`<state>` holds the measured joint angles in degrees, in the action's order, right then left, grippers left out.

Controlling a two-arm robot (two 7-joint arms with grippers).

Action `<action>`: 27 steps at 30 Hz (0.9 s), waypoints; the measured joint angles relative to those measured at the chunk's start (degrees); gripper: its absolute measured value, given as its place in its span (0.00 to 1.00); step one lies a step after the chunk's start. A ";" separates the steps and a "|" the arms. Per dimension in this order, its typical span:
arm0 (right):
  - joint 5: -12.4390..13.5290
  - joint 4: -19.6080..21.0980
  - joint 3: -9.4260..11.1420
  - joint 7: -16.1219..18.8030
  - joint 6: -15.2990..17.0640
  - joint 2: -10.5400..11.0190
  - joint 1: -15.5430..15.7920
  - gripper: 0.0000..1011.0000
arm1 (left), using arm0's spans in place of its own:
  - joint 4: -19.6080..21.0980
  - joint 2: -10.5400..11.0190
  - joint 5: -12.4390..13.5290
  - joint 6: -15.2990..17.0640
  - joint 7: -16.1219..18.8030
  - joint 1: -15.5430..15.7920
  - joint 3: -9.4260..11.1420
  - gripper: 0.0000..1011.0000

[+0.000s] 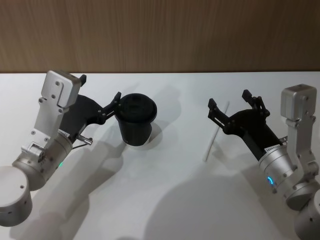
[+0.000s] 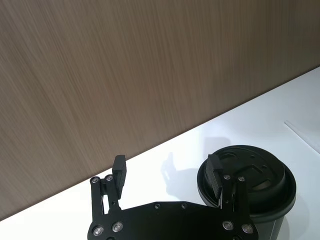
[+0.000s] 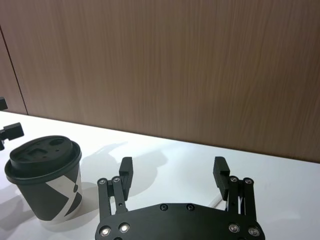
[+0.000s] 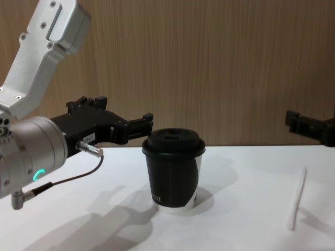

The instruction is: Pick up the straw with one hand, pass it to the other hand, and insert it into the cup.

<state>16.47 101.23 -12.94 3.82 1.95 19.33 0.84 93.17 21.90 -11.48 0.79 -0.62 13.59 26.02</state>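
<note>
Two arms reach forward over the white table [image 1: 185, 100] | left gripper [image 1: 100, 87] spread wide, one finger just beside the lid of the cup [image 1: 136, 117] | right gripper [image 1: 229, 99] spread wide, hovering above the far end of the straw [image 1: 215, 134] | straw flat on table, well right of cup

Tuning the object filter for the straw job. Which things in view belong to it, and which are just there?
Job:
straw, flat on the table
cup, lid on
left gripper, open beside the cup
right gripper, open near the straw

Just there:
black cable with metal plug, on the left arm
table
wood wall
</note>
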 joint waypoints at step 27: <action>0.00 0.00 0.00 0.00 0.00 0.00 0.00 0.99 | 0.00 0.00 0.00 0.00 0.00 0.00 0.00 0.99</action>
<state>16.46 101.23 -12.94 3.83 1.95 19.33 0.84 93.17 21.89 -11.48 0.80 -0.63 13.59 26.02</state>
